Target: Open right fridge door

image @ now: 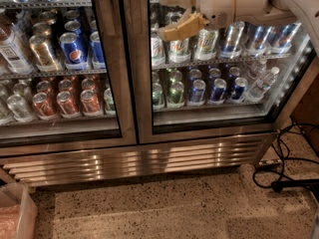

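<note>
Two glass doors: left fridge door (60,138), right fridge door (209,133). One gripper (167,16), fingers spread, far top, before right fridge door. Three blue cans (218,89), front row, low right. Several clear bottles (261,83). One bin (17,213), near left.
</note>
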Tool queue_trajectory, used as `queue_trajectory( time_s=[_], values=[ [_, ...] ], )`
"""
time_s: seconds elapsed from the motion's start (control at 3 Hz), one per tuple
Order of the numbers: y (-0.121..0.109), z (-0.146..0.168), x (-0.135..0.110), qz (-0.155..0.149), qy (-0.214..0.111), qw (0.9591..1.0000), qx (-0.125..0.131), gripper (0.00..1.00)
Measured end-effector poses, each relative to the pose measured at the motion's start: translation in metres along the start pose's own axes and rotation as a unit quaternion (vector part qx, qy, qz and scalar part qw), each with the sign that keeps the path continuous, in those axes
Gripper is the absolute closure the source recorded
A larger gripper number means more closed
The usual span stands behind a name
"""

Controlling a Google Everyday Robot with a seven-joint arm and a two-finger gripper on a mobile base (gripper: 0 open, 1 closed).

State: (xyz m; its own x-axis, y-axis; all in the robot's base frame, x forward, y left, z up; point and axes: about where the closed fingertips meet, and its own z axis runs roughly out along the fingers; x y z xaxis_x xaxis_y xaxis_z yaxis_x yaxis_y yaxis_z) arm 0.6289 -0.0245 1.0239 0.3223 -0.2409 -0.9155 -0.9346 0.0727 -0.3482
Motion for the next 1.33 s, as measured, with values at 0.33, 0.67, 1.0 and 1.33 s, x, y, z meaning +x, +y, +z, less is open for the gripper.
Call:
queue_trajectory(
  time_s=[0.33, 0.67, 1.0, 1.33],
  values=[
    [-0.013, 0.006, -0.005, -0.017, 0.005, 0.9998, 0.0, 0.33],
    [-0.021, 0.016, -0.01, -0.025, 0.0, 0.9997, -0.007, 0.33],
    [-0.015, 0.039, -0.016, -0.02, -0.025, 0.9989, -0.034, 0.33],
    [-0.007, 0.068, -0.028, -0.021, -0.055, 0.9956, -0.073, 0.33]
  ],
)
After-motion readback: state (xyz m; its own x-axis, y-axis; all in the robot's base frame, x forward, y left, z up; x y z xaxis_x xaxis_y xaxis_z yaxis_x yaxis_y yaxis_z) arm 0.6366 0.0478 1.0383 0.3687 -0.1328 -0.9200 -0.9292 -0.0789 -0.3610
